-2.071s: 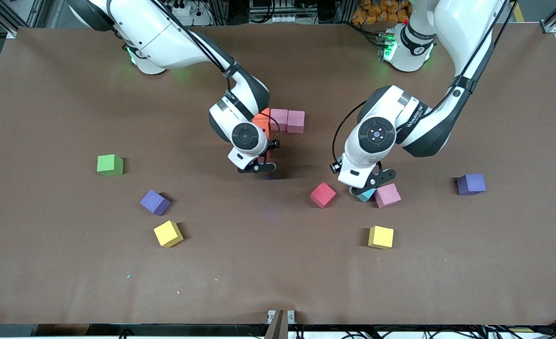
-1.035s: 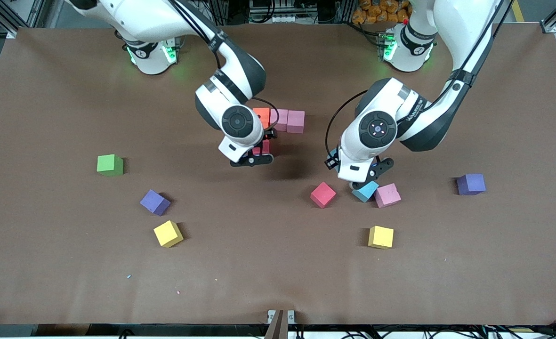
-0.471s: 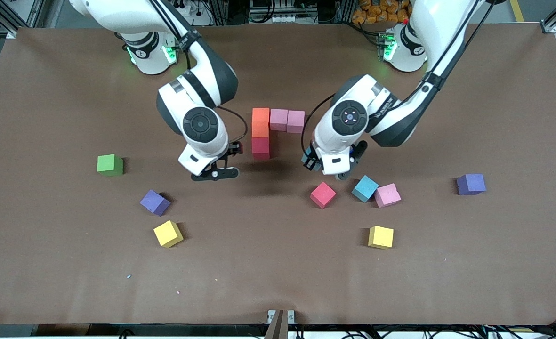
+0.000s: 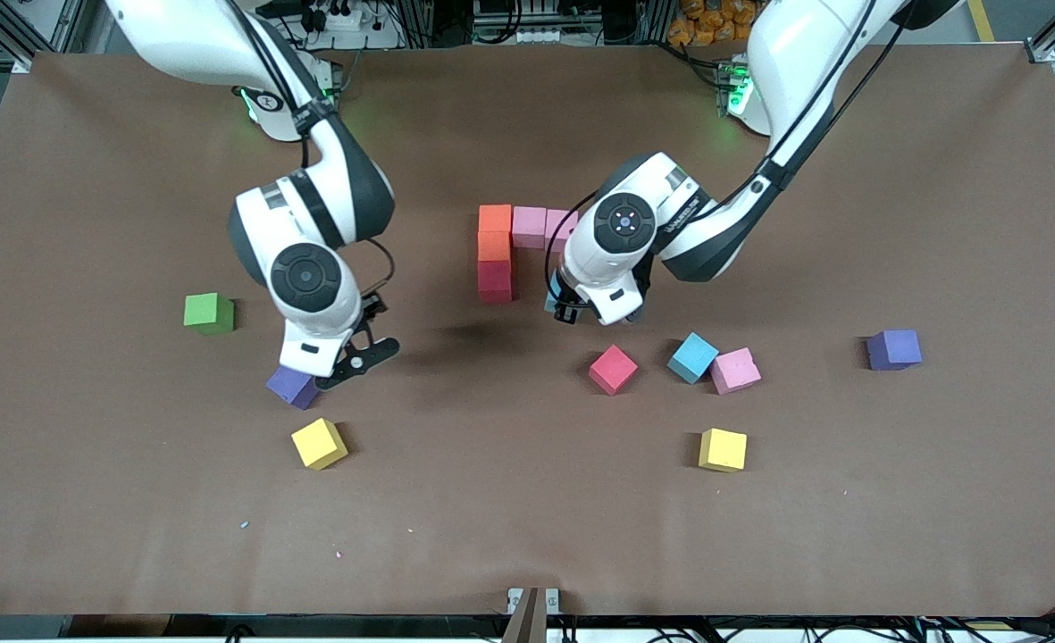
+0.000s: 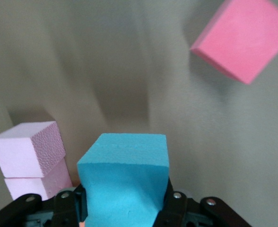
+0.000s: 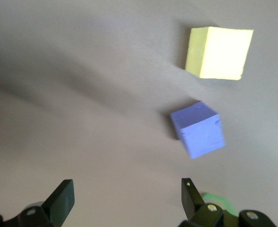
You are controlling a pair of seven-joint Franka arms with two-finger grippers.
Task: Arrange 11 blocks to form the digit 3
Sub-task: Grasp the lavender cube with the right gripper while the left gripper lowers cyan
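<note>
The partial digit 3 shows two orange blocks (image 4: 494, 230) and a red block (image 4: 495, 281) in a column, with two pink blocks (image 4: 529, 226) joined to the farthest orange one. My left gripper (image 4: 572, 311) hangs beside the red block, shut on a light blue block (image 5: 124, 179), with the pink blocks (image 5: 28, 156) close by. My right gripper (image 4: 357, 360) is open, nothing between its fingers (image 6: 63, 196), above a purple block (image 4: 293, 386) (image 6: 198, 128). A yellow block (image 4: 319, 443) (image 6: 219, 52) lies nearer the front camera.
Loose toward the left arm's end lie a red block (image 4: 613, 369), a light blue block (image 4: 692, 357), a pink block (image 4: 735, 370), a yellow block (image 4: 723, 449) and a purple block (image 4: 893, 349). A green cube (image 4: 208, 313) sits toward the right arm's end.
My right gripper left the red block on the column and swung over to the purple block. My left gripper moved away from the loose blocks and carried a light blue block over beside the figure.
</note>
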